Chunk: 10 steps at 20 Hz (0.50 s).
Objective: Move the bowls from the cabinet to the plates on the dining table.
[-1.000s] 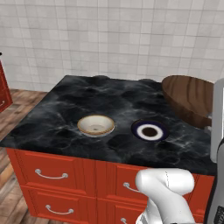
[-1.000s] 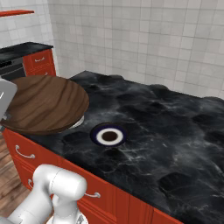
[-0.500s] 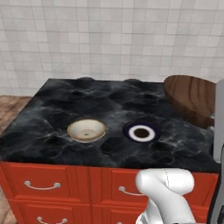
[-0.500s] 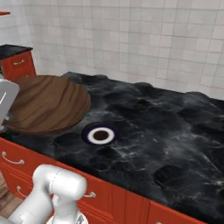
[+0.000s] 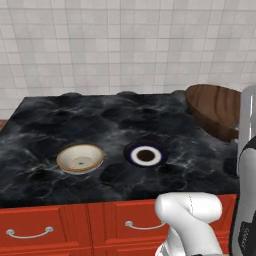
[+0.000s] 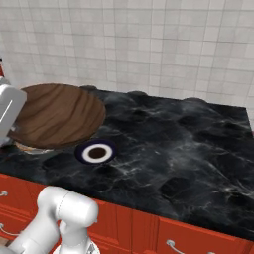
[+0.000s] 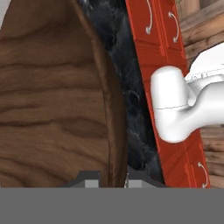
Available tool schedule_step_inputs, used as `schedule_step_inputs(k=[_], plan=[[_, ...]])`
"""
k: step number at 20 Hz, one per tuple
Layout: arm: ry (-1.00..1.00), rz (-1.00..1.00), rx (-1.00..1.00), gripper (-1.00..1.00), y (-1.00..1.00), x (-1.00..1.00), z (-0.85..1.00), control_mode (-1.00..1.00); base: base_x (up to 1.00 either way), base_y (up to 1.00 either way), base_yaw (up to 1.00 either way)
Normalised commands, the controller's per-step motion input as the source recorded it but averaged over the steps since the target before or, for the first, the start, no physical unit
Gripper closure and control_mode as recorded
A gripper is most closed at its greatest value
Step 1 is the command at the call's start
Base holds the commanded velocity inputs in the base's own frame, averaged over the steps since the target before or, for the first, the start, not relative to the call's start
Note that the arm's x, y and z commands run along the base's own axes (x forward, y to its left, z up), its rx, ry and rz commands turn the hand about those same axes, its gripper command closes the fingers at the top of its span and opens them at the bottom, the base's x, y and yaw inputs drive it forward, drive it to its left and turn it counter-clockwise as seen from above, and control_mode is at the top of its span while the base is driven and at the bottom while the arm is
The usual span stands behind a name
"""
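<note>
My gripper (image 7: pixel 112 178) is shut on the rim of the dark brown wooden bowl (image 7: pixel 48 96). I hold that bowl (image 5: pixel 215 107) tilted in the air over the right end of the dining table (image 5: pixel 50 120); in the right base view the bowl (image 6: pixel 57 114) hangs over the table's (image 6: pixel 188 139) left part. A plate with a dark blue rim (image 5: pixel 145 155) lies bare near the front edge, just beside and below the held bowl (image 6: pixel 97 153). To its left sits the cream bowl (image 5: pixel 80 158) with an ochre rim. The cabinet is out of view.
Red drawer fronts with silver handles (image 5: pixel 30 232) run below the black marble top. A white tiled wall (image 5: pixel 125 45) stands right behind the table. My white arm's elbow (image 5: pixel 190 210) rises in front of the drawers. Wooden floor (image 7: pixel 197 13) lies beside the table.
The whole picture has shifted: the base has moved, and the table now faces me squarely and closer. The wooden bowl has stayed in my shut gripper.
</note>
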Motion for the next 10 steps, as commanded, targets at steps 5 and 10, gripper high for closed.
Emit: schedule_step_inputs(k=[5, 10], plan=[[0.00, 0.25, 0.00, 1.00, -0.13, 0.67, -0.01, -1.00, 0.00, 0.00, 0.00], [0.01, 0.45, -0.02, 1.00, -0.07, 0.21, -0.02, -1.00, 0.00, 0.00, 0.00]])
